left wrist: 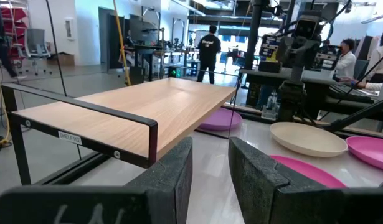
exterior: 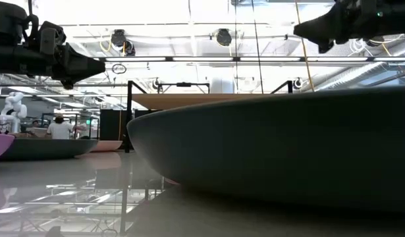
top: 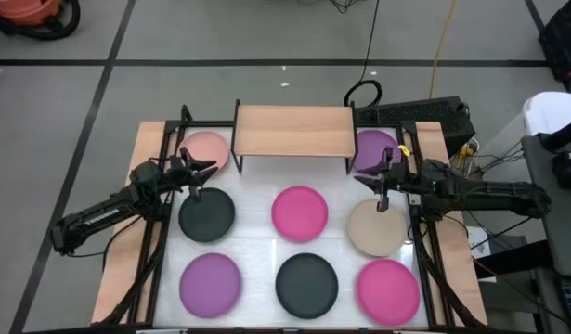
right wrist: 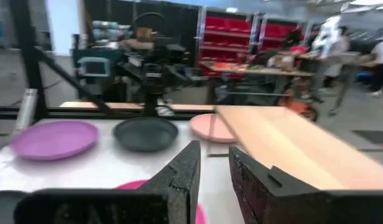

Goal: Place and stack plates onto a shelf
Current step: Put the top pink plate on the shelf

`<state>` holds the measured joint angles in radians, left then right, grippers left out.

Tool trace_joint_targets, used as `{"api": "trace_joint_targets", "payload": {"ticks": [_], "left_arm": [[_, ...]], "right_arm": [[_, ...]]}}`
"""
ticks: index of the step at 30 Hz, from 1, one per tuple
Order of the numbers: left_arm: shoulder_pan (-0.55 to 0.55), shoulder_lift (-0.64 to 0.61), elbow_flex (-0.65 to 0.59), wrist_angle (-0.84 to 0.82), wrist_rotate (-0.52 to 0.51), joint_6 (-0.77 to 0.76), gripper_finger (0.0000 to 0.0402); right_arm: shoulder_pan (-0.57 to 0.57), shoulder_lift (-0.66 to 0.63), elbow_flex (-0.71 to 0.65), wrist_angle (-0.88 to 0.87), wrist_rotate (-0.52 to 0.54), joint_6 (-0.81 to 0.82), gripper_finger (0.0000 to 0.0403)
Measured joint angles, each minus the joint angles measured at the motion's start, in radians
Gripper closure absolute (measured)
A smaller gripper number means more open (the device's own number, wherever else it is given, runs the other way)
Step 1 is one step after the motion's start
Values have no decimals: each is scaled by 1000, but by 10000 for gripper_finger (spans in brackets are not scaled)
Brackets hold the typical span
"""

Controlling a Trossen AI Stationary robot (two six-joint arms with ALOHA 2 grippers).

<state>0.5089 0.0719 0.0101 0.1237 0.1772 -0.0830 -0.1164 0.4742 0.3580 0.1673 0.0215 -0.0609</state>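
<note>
The shelf (top: pixel 292 130), a light wooden top on black legs, stands at the table's far middle and carries nothing. Eight plates lie flat on the table: pale pink (top: pixel 207 148) and purple (top: pixel 376 148) beside the shelf, then dark grey (top: pixel 207 211), magenta (top: pixel 299 211) and beige (top: pixel 375 227). Purple (top: pixel 211 283), dark grey (top: pixel 306 283) and magenta (top: pixel 388 288) form the near row. My left gripper (top: pixel 209 169) hovers between the pale pink and dark grey plates, narrowly open and empty (left wrist: pixel 210 168). My right gripper (top: pixel 372 179) hovers between the far purple and beige plates, narrowly open and empty (right wrist: pixel 214 171).
Black frame rails (top: pixel 160 232) run along both sides of the white tabletop and behind the shelf. A near dark grey plate (exterior: pixel 274 145) fills the low view. People stand in the room beyond the table (left wrist: pixel 208 50). Cables and equipment sit off the table's right side (top: pixel 471 148).
</note>
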Motion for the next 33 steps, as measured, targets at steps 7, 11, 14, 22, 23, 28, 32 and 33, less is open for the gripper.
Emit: {"api": "trace_joint_targets", "payload": {"ticks": [7,11,14,22,23,28,32,33], "left_arm": [[0,0,0,0,0,0,293],[0,0,0,0,0,0,293],[0,0,0,0,0,0,293],[0,0,0,17,0,-14,293],[0,0,0,16,0,-18,293],[0,0,0,27,0,-27,293],[0,0,0,46,0,-10,293],[0,0,0,55,0,-8,293]], "right_arm": [[126,163,30,-17,23,-47,332],[207,272,65,-30,33,-56,332],[274,362,130,-53,83,-70,332],[405,596,271,-168,187,-98,332],[414,618,274,-166,187,-98,332],[427,719,275,-127,188,-84,332],[418,803,275,-37,185,-79,332],[418,823,275,-26,177,-86,332]]}}
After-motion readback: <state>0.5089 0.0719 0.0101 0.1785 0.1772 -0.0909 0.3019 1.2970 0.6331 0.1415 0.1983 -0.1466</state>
